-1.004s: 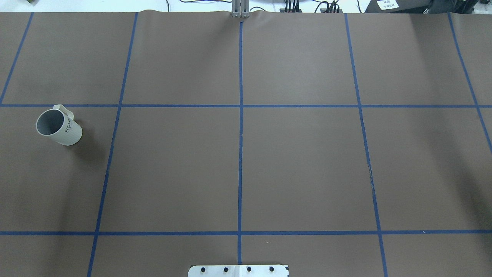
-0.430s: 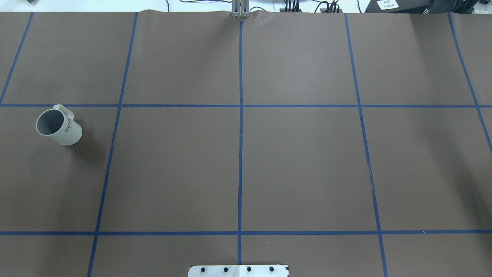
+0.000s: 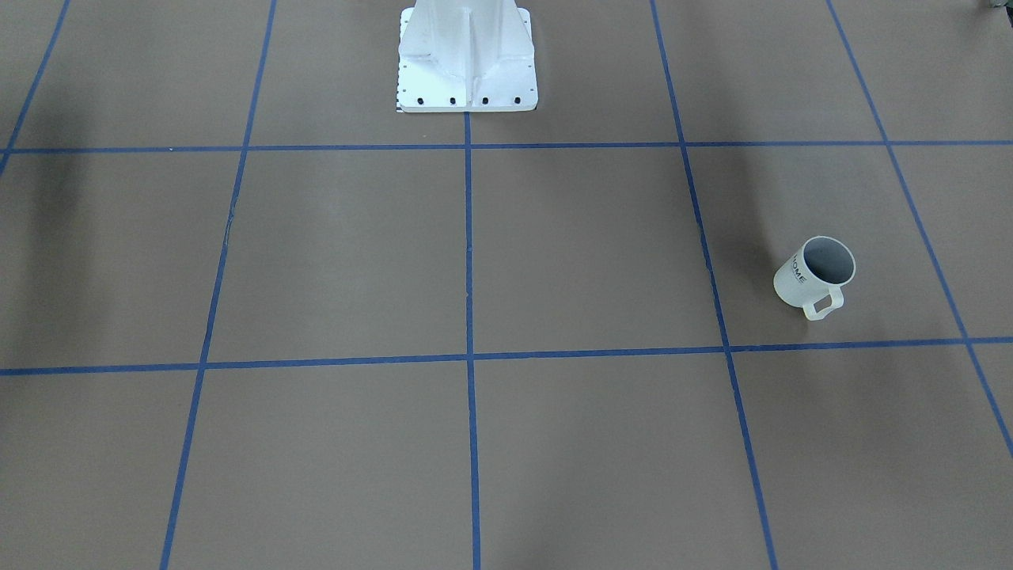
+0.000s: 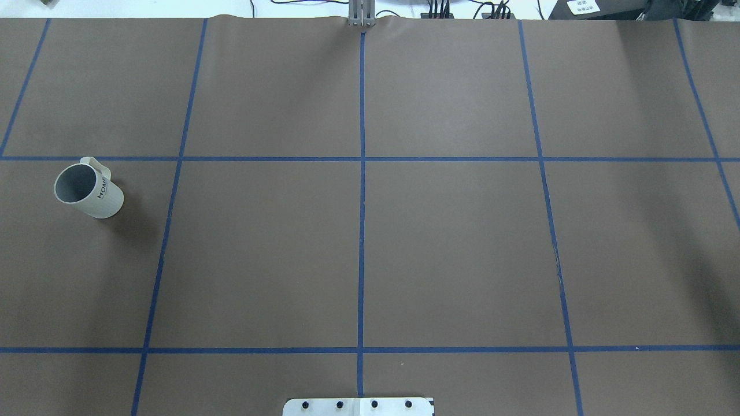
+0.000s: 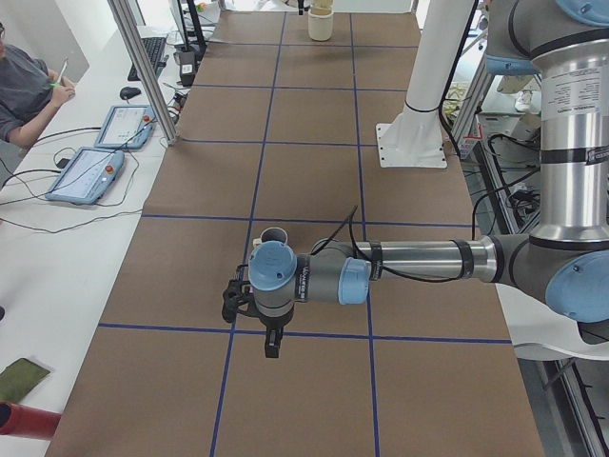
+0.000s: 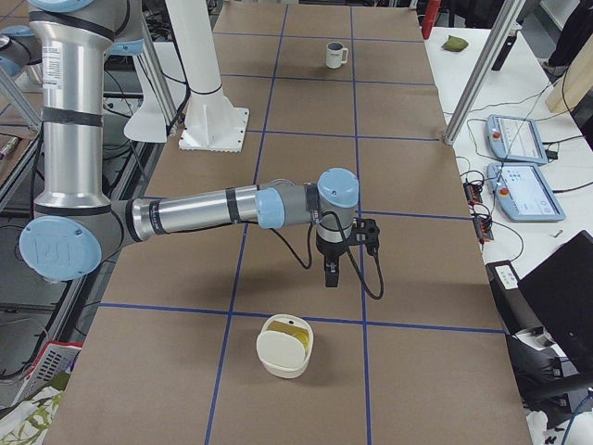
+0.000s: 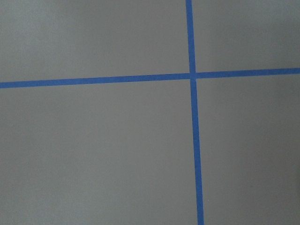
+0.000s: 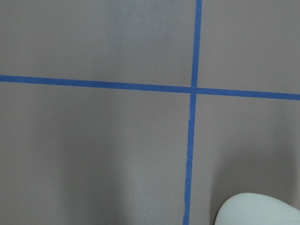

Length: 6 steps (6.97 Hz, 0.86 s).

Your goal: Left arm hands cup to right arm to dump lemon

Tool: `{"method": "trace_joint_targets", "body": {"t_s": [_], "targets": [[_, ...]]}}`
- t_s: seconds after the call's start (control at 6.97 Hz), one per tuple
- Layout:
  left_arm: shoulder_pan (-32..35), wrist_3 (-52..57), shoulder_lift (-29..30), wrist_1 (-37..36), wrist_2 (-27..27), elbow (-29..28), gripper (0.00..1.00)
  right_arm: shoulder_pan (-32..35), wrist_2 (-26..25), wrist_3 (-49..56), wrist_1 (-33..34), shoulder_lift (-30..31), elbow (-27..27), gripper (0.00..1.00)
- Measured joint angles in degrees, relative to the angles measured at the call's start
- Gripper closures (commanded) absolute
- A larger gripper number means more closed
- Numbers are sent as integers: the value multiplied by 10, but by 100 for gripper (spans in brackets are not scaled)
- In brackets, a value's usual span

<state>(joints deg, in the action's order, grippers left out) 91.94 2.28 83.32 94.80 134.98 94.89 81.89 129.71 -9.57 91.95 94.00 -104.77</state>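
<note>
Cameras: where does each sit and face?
Overhead: behind robot, looking down; base plate, cup.
Front: opposite side, facing robot; same base plate, cup.
Left side: table end; left arm near, person.
Right side: other end; right arm near, bowl.
Left wrist: faces down; tape only.
Right wrist: faces down; tape, likely that bowl's rim.

Your white "HOME" cup stands upright at 9 o'clock in the overhead view, handle toward 12, grey inside showing. The left arm and right arm each stretch out, forearm level.
</note>
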Motion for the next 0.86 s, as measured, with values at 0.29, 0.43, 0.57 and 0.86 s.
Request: {"method": "trace_joint_targets", "body": {"t_s": [0.29,0.43,0.57,0.86], "targets": [[0,-2,-4,0,0,5,0,-2,1,-1,0,0,0,0],[0,-2,-6,0,0,6,0,-2,0,-1,0,0,0,0],[0,-2,-6,0,0,6,0,-3,0,0,-1,0,0,0],[0,-1,-6,0,0,7,0,-9,0,0,-9,0,2,0]]}}
